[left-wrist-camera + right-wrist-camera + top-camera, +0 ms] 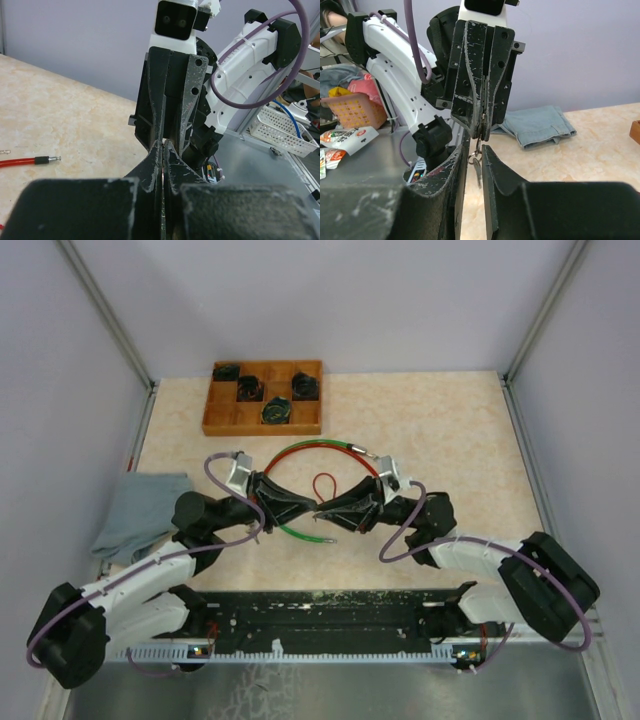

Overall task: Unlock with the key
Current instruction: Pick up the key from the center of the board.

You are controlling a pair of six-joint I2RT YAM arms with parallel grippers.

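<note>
Both arms were tip to tip mid-surface [450, 440], left fingers [297, 502] and right fingers [340, 506] nearly touching over a red-and-green cable loop [305, 445]. Wooden tray [225, 421] at the back, grey-blue cloth [140, 510] off left.

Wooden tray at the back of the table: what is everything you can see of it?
The wooden tray is a shallow, orange-brown box split by thin walls into small square compartments. It lies flat on the table, just left of centre, near the far edge. Four dark round objects sit in separate compartments; they are too small to identify. The other compartments look empty. Nothing else touches it.
</note>
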